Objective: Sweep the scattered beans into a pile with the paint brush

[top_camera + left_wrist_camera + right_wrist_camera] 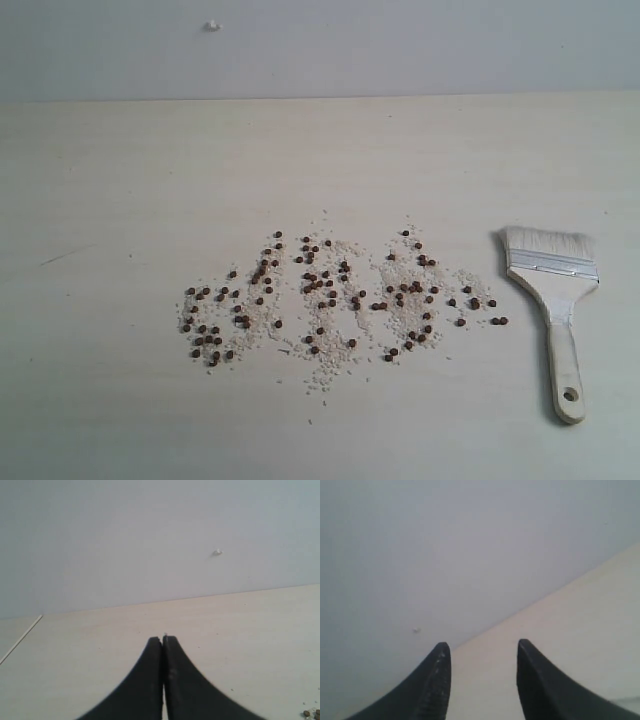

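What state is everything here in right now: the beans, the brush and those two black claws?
beans: scattered among whitish crumbs, not piled.
paint brush: lying flat on the table beside the beans, untouched.
left gripper: shut, empty.
right gripper: open, empty.

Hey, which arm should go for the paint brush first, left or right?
Right, probably. The paint brush lies on the right side of the table, past the beans, where the right arm works. The right pincer stands open and empty, while the left pincer is shut.
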